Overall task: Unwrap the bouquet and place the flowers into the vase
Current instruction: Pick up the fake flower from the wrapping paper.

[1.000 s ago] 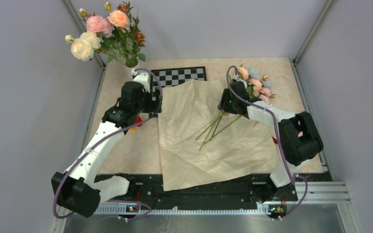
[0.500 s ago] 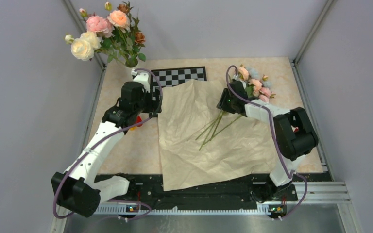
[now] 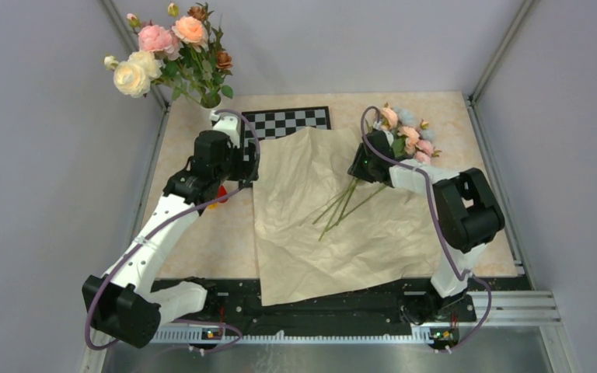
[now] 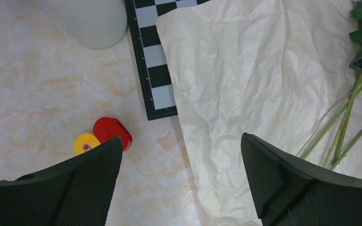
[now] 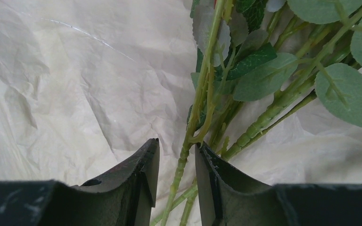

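From above, the flowers (image 3: 408, 134) lie at about 1 o'clock on the marbled table (image 3: 202, 233). Their stems (image 3: 346, 203) fan toward 7 o'clock over the flattened paper (image 3: 319, 249). The vase (image 3: 216, 116), stuffed with big roses (image 3: 163, 54), sits at 11 o'clock next to the chessboard (image 3: 288, 121), and grey walls and metal posts box it all in. Left wrist view: the left gripper (image 4: 181, 139) hangs with jaws spread wide, holding nothing, over the paper's edge, with a red cap (image 4: 113, 132) and a yellow cap (image 4: 86, 142) at its 9 o'clock. Right wrist view: the right gripper (image 5: 176, 146) has its jaws a narrow gap apart around one stem, not pinching it as far as I can see. I'd say it should grip just that one stem below the leaves, squeeze firmly and lift straight up so the paper doesn't drag.
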Motion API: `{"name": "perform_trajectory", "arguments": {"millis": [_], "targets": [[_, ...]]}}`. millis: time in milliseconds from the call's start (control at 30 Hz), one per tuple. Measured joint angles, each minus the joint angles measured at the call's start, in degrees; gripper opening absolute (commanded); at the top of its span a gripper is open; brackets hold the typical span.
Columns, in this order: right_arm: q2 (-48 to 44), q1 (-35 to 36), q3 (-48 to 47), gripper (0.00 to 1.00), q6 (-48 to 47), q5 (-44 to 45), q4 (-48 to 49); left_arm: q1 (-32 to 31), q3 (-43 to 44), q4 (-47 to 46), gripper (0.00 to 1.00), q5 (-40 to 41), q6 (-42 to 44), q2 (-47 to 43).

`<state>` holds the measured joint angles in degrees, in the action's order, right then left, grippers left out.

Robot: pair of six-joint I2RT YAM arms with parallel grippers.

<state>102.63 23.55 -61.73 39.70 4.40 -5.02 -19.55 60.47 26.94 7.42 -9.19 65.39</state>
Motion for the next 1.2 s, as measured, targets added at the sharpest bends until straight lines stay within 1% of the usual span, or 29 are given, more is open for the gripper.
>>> {"name": "perform_trajectory", "arguments": {"millis": [167,233,500,633,833,1200], "targets": [[1.8,0.0,-0.3,0.27,0.0,-0.7,0.6,0.0,0.0,0.0,0.99,0.0,0.2,0.0],[2.4,0.0,-0.3,0.26,0.2,-1.0,0.7,0.0,0.0,0.0,0.99,0.0,0.2,0.0],[2.5,0.0,-0.3,0.15,1.5,-1.3,1.2,0.0,0.0,0.0,0.99,0.2,0.2,0.0],[1.2,-0.1,1.0,0.08,3.3,-1.7,2.3,0.0,0.0,0.0,0.99,0.2,0.2,0.0],[-2.8,-0.1,3.7,0.00,5.9,-2.6,4.3,0.0,0.0,0.0,0.99,0.2,0.2,0.0],[-8.6,-0.1,6.4,0.00,7.0,-2.5,7.2,0.0,0.0,0.0,0.99,0.2,0.2,-0.3]]}}
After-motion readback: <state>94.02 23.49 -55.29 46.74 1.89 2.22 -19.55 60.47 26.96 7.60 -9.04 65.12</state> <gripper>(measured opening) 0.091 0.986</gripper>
